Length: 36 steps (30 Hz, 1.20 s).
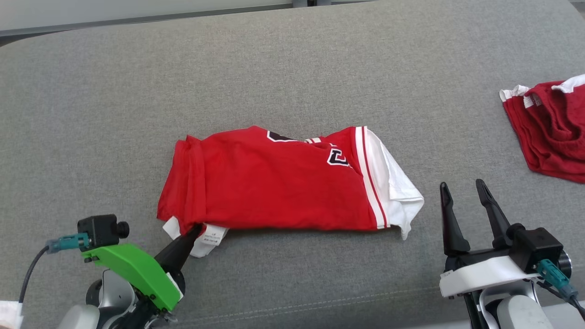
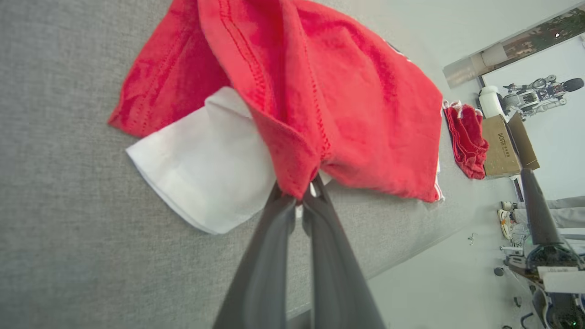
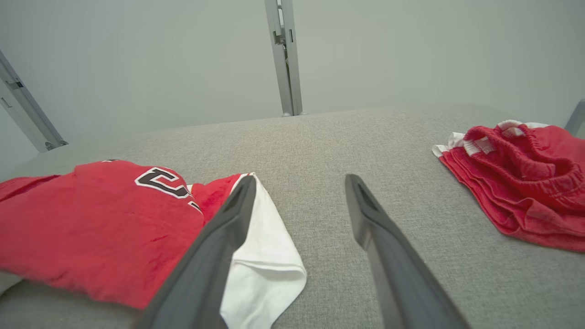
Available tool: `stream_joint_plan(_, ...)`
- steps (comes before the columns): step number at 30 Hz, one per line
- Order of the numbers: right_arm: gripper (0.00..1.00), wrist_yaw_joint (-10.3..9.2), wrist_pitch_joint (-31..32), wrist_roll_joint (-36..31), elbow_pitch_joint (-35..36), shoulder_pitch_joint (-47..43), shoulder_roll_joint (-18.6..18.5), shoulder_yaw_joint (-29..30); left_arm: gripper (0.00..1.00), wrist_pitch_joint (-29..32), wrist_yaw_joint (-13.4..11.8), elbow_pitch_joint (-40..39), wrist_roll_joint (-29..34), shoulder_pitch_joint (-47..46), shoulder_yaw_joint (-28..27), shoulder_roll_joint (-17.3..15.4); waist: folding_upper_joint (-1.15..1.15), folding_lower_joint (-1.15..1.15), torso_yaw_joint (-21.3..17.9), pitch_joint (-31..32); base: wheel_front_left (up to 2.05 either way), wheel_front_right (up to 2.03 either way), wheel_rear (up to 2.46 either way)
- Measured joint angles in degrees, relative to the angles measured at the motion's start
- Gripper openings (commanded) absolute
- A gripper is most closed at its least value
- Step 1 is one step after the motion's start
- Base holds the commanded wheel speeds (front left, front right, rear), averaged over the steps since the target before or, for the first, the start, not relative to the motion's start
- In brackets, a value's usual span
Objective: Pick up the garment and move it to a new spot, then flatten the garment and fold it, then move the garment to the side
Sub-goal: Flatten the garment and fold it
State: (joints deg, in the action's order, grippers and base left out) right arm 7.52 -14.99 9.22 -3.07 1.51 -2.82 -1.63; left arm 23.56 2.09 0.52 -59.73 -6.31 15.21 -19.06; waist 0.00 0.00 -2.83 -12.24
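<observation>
Folded red knit garment w/ white sleeves & white stripes (image 1: 274, 183) lies about mid-way on the grey woven fabric surface (image 1: 292, 68). Left gripper (image 1: 196, 227) is pinched tight on its near-left red corner. Right gripper (image 1: 461, 185) stands wide apart, holding nothing, just beside the white sleeve end (image 1: 402, 196) but not touching it.

Risks:
- It's a one-corner pinch, so a lift or drag prob. peels the layers apart & undoes the fold.
- The bite of cloth looks thin and could slip out.
- The right-hand end is free, so it would trail or bunch unless the right gripper takes it.
- If moved right, it could land on the crumpled red garment w/ white trim (image 1: 553, 132) near the surface's right edge.

Writing:
- Black-&-white appliqué characters (image 1: 337, 156) are folded over, so only part shows. Poss. a "C", can't say.
- Small white care tag (image 1: 214, 235) by the left fingertips has print too small to read.
- Brown cardboard box (image 2: 500, 146) has dark lettering, approx. "DOTTI", not sure.
</observation>
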Motion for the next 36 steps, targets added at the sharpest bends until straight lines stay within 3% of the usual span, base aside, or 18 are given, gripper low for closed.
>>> stream_joint_plan(8,1.00,0.00,0.00,-0.26,-0.26,-0.06,0.00,0.45,0.00,-0.21,1.69,3.36,-5.12,4.07,-1.24,1.48,0.00,0.00,0.86,0.20,0.00,0.00,0.00)
stream_joint_plan(10,1.00,0.00,-0.01,-0.36,-0.24,-0.06,-0.01,0.48,0.28,-0.67,1.94,3.83,-6.13,4.85,-2.11,1.63,0.00,0.00,1.27,0.21,0.00,0.00,0.00)
stream_joint_plan(14,1.00,0.00,-0.01,-0.64,-0.14,-0.05,-0.01,0.56,0.49,-2.19,1.92,5.31,-6.70,5.16,-3.89,1.47,0.00,0.00,2.16,0.10,0.00,0.00,0.00)
stream_joint_plan(15,1.00,0.00,-0.01,-0.71,-0.15,-0.04,0.00,0.48,0.93,-2.53,1.92,5.72,-6.71,5.16,-4.21,1.35,0.00,0.00,2.36,0.07,0.00,0.00,0.00)
stream_joint_plan(16,1.00,0.00,-0.01,-0.77,-0.18,-0.02,0.01,0.44,1.00,-2.96,1.94,6.08,-6.92,5.16,-4.50,1.44,0.00,0.00,2.54,0.03,0.00,0.00,0.00)
stream_joint_plan(23,1.00,0.00,-0.01,-0.81,-0.29,0.11,0.00,0.53,1.00,-9.10,0.48,6.87,-2.76,4.96,-6.32,1.01,0.00,0.00,3.03,0.29,0.00,0.00,0.00)
stream_joint_plan(28,1.00,0.00,-0.01,-1.04,-0.05,0.66,0.00,1.35,1.00,-18.26,-4.00,5.05,6.55,3.09,-7.58,0.13,0.00,0.00,3.04,0.68,0.00,0.00,0.00)
stream_joint_plan(36,1.00,0.00,-0.01,-2.88,0.21,2.54,0.00,2.83,1.00,-29.73,-11.12,-0.33,20.18,-0.02,-5.28,1.41,0.00,0.00,2.85,2.48,0.00,0.00,0.00)
